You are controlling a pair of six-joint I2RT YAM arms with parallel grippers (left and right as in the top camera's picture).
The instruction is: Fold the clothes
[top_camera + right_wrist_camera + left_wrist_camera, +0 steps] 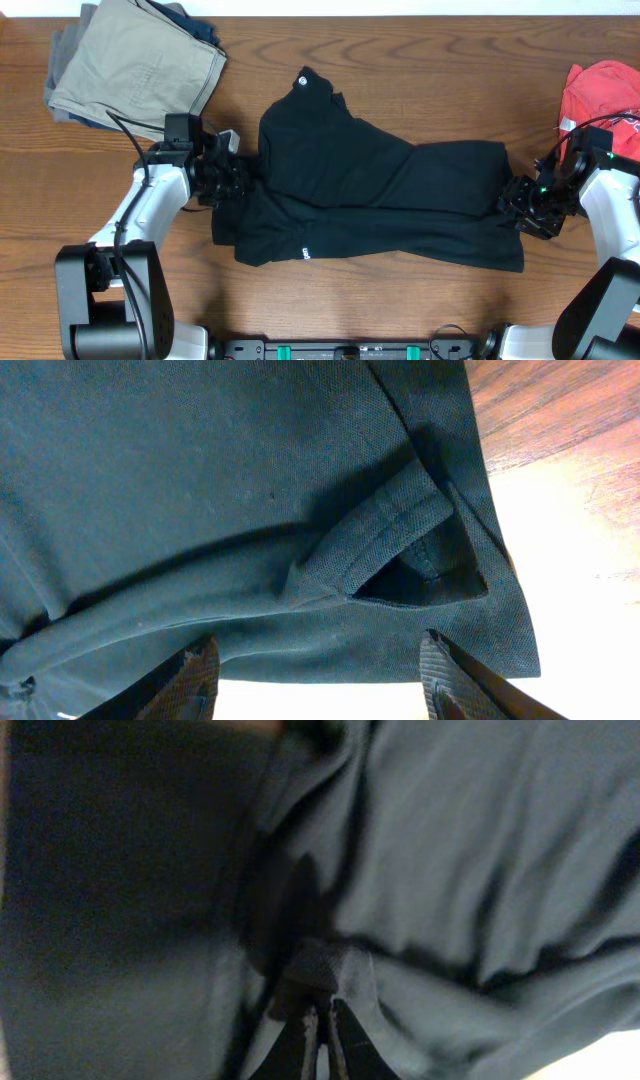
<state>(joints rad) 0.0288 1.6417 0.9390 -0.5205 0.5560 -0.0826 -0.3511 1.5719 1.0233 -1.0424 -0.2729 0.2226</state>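
The clothes are one black garment [380, 195] lying crumpled across the middle of the table, with a small white round logo near its top and white lettering near its lower left. My left gripper [235, 180] is at its left edge, shut on a fold of the black fabric [325, 965]. My right gripper [525, 205] is at its right edge, open, with the fingers spread wide on either side of the hem and a turned-over cuff [390, 530]. The black cloth fills most of both wrist views.
Khaki folded trousers [135, 65] lie at the back left on darker clothes. A red T-shirt [605, 90] lies at the far right edge, close behind my right arm. The wooden table [400, 300] shows bare wood in front of the garment.
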